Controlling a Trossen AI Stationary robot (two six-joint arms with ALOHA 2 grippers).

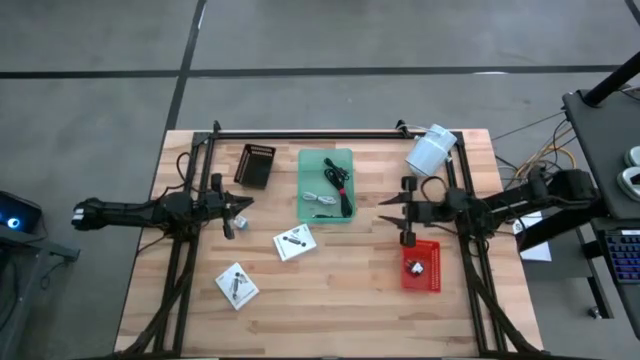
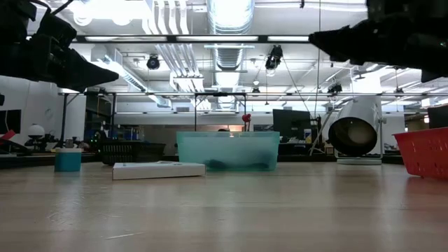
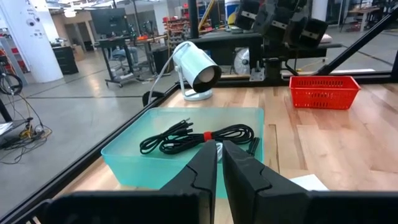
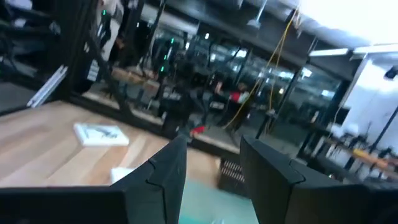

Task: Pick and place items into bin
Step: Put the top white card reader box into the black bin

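Two white square packets being seen on the table, two coiled cables in one green bin, one red basket, one black basket, one white cylinder.

Industrial lab/workshop: exposed ceiling ducts, strip lights, equipment racks at 12 o'clock behind wooden table.

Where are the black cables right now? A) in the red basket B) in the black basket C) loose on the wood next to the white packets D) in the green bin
D: the high view shows the black cables lying inside the green bin, and the left wrist view shows the same.
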